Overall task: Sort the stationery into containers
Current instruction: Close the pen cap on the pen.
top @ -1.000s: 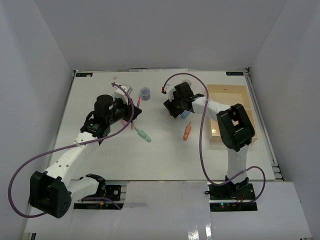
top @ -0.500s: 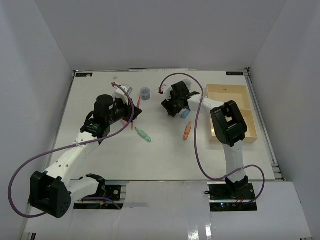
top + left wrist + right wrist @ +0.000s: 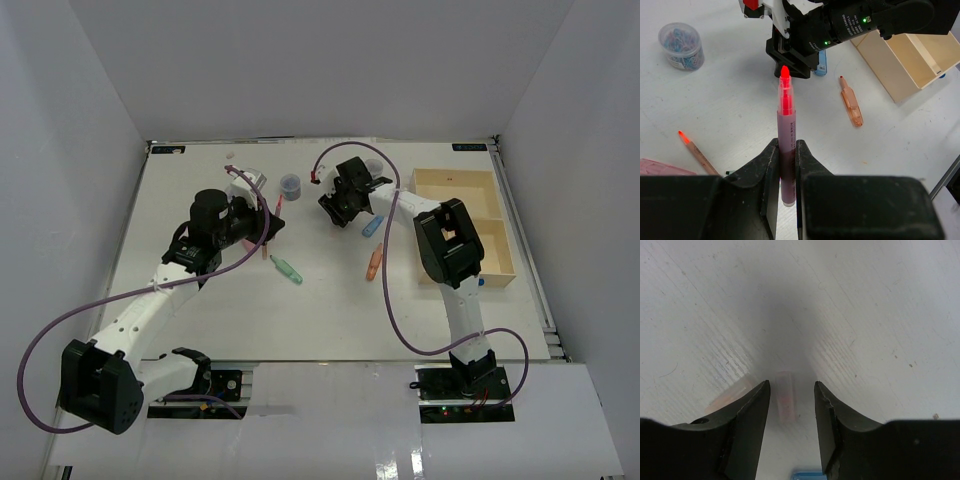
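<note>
The table [image 3: 865, 315] looked like matt white board, finely grained and scratched when seen up close. The tray [image 3: 885, 65] was bare pale wood (no shine on it at all). The pink marker [image 3: 786, 135] was smooth translucent plastic, as was the orange marker [image 3: 852, 105]. The left gripper [image 3: 786, 150] had matt black plastic fingers [image 3: 762, 175].

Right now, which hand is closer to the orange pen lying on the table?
Right. The right hand is just beyond the orange pen; the left hand, gripping a pink marker, is farther off leftward.
</note>
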